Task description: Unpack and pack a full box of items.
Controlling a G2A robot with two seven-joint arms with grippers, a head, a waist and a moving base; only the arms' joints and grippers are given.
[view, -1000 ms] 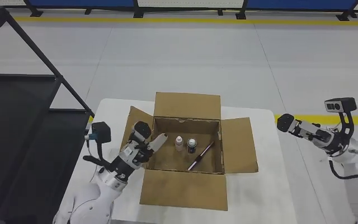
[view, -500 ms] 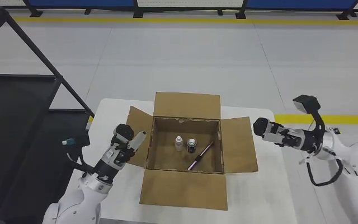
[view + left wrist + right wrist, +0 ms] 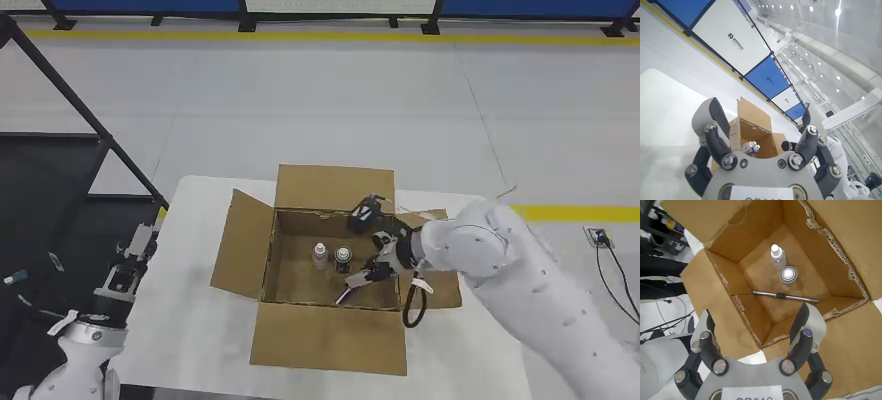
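While the cardboard box (image 3: 332,345) is sitting open near the middle of the white surface (image 3: 190,310), all four of its flaps are lying spread outward. The left flap is tilting upward, and the other three are lying flatter toward the far, right and near edges. Torn corrugated card is showing along the rim.

Three items are resting on the box floor. A clear bottle (image 3: 778,256) with a white cap is standing upright toward the far wall. A spray can (image 3: 788,274) with a white top is standing upright just beside it, on the side nearer the right edge of the surface. Whether the two are touching cannot be told. A metal rod (image 3: 785,297) with a dark band at its middle is lying flat and slantwise. It is lying apart from the can, between the can and the box's near-right inner corner.

The right tool (image 3: 757,317) is hanging over the right side of the box opening, above the rod. Its fingers (image 3: 806,317) are standing well apart with nothing between them. Whether it is touching anything cannot be told.

The left tool (image 3: 761,108) is hanging at the left edge of the surface, well apart from the box and tilted upward. Its fingers are likewise spread and gripping nothing.

A black metal frame (image 3: 75,105) is standing beyond the left edge of the surface.
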